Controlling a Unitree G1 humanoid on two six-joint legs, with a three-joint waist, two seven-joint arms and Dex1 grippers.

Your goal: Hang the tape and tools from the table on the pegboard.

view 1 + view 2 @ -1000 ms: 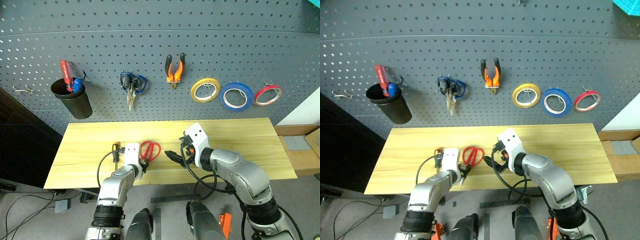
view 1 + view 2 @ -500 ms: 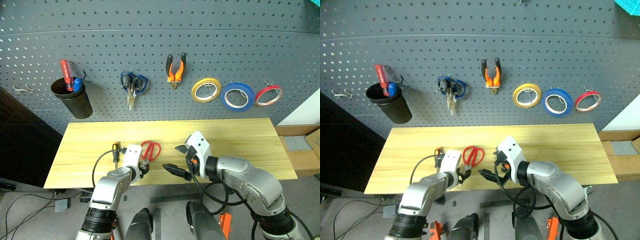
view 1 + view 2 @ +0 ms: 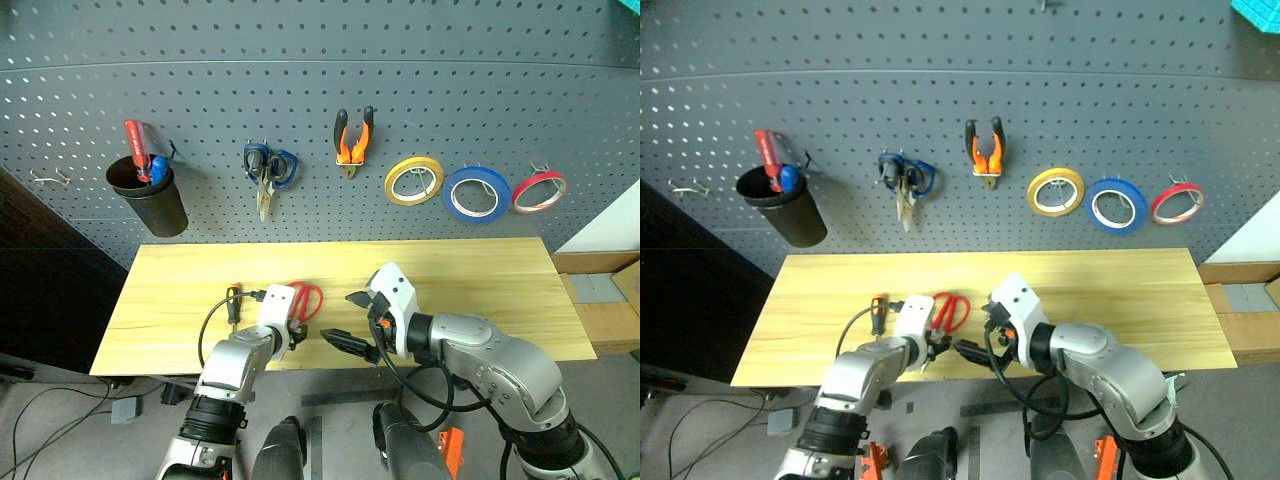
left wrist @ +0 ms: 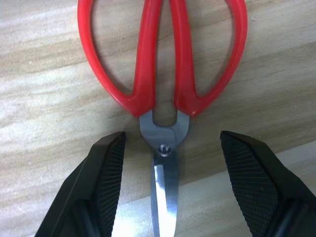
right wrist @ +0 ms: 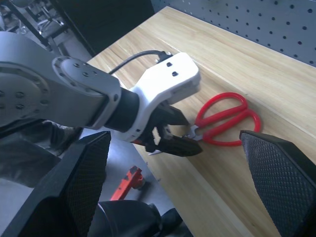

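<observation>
Red-handled scissors (image 4: 163, 74) lie flat on the table (image 3: 480, 270), lower centre of the head view. Left gripper (image 4: 170, 173) stands apart, one finger on each side of the pivot and blades, not clamped. Right gripper (image 3: 345, 320) is spread wide, holding nothing, just right of the scissors.

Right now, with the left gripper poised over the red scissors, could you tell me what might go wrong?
1. The left gripper stands open astride the pivot of the red-handled scissors, which lie flat on the table. Closing there may pinch only thin metal, so they could slip or swivel.
2. The blades lie near the table's front edge; a nudge might push them off.
3. The open right gripper hovers close by, so the arms could collide when lifting.
</observation>
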